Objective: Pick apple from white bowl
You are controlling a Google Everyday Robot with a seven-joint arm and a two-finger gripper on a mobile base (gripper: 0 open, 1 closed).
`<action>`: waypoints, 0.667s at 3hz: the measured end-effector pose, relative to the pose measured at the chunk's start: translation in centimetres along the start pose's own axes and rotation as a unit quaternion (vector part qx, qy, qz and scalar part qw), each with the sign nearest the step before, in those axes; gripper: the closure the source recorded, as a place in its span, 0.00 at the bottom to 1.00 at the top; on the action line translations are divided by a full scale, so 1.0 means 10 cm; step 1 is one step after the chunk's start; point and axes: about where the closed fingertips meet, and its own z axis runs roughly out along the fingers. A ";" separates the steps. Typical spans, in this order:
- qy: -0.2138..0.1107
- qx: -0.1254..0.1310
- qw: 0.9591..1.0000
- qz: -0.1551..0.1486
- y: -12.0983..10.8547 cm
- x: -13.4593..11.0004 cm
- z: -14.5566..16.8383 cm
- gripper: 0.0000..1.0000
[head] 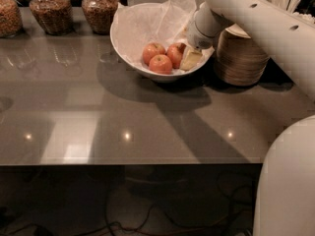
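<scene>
The white bowl (129, 43) sits toward the back of the table (123, 117), lined with crinkled tissue paper (147, 23) that rises above its rim. Three apples (161, 64) lie clustered in the middle, toward its front. The tool (189, 59) is down inside the bowl at the right rim, just beside the rightmost apple (175, 54); I cannot tell whether it is open or closed. The arm (256, 18) reaches in from the upper right, passing over a stack of beige disposable bowls (241, 58) that stands just beside the bowl's right edge. Three glass jars (49, 11) line the back edge to the left. A broad bare stretch of table runs from the bowl to the front edge.
</scene>
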 end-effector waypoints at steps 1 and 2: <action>0.002 -0.005 1.000 0.005 0.03 0.03 0.04 0.40; 0.002 -0.007 1.000 0.006 0.04 0.04 0.05 0.56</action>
